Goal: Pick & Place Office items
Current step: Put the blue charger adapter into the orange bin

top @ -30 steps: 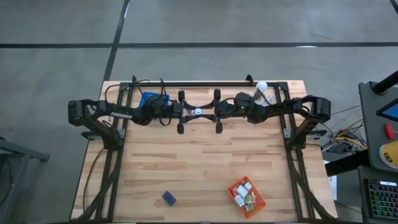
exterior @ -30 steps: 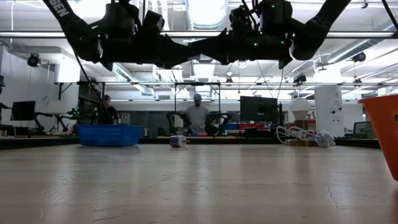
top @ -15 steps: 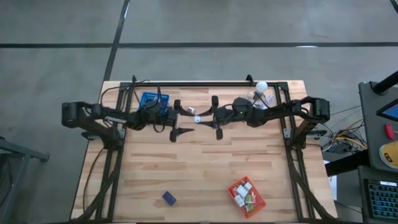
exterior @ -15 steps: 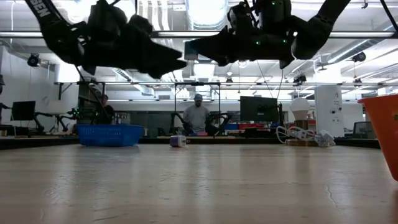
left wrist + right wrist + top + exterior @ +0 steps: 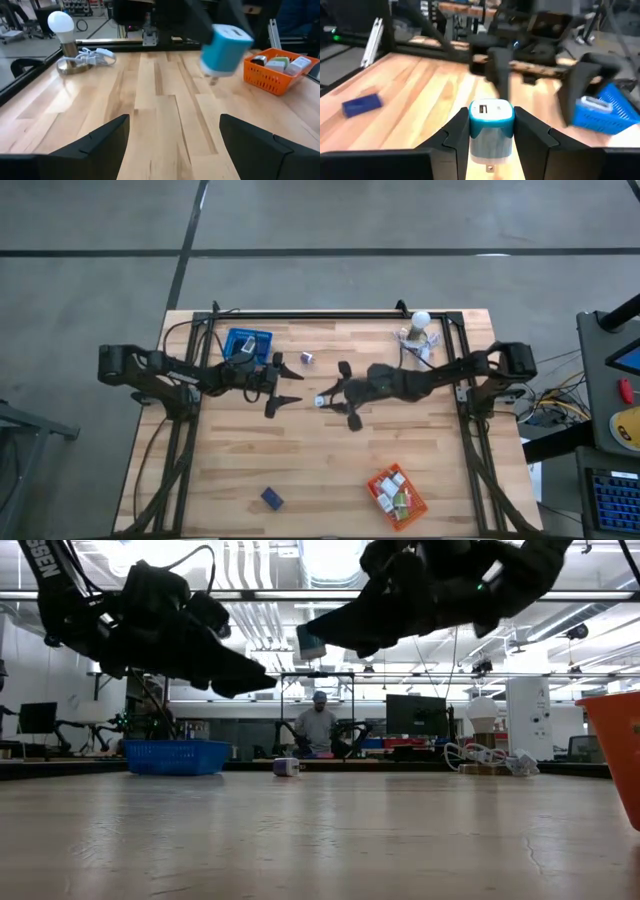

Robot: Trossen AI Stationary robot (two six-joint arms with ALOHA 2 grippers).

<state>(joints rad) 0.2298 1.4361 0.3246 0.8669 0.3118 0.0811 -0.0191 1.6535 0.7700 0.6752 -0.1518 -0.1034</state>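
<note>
From above, my right pincer (image 5: 322, 399) hung over the middle of the tabletop (image 5: 330, 470), clamped on a small teal-and-white block (image 5: 318, 400). My left pincer (image 5: 286, 383) hovered just beside it with its fingers apart and nothing between them. The step in hand, as I judged it, was carrying that block to the orange basket (image 5: 396, 496) near the front edge. To do it well I should hold it level, clear the rim before lowering, and let go only low over the items already inside. A dark blue item (image 5: 271, 498) lay alone at the front left. Another small piece (image 5: 307, 357) sat near the blue basket (image 5: 246, 341).

The low view added height that the overhead one lacked. Both arms rode well above the wood, and the block (image 5: 310, 640) showed at the tip of the right pincer (image 5: 308, 641).

The left wrist view gave the block's (image 5: 225, 49) side, with prongs pointing down, and the orange basket (image 5: 274, 75) beyond it, part filled.

Only the right wrist view proved the grip: the block (image 5: 491, 126) sat squarely between my two fingers (image 5: 453, 135), touching both.
</note>
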